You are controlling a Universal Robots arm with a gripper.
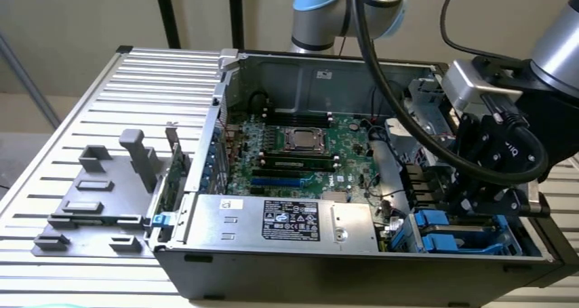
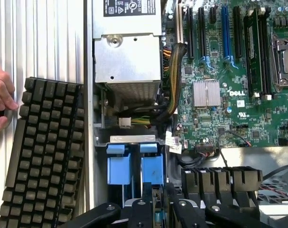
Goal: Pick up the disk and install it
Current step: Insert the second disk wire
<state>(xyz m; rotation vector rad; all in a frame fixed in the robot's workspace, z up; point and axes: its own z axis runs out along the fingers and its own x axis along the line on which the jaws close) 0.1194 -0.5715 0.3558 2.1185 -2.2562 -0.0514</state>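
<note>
The gripper hangs over the blue disk sitting in its bay at the computer case's front corner, beside the power supply. Its fingers are a little apart, probably holding something.

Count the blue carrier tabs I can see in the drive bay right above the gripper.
2. The two blue tabs sit side by side in the drive bay: one, the other, just beyond the gripper. More may be hidden beneath it.

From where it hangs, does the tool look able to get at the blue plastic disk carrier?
Probably yes: the tool sits right at the blue plastic disk carrier in the open case's corner, nothing between them.
</note>
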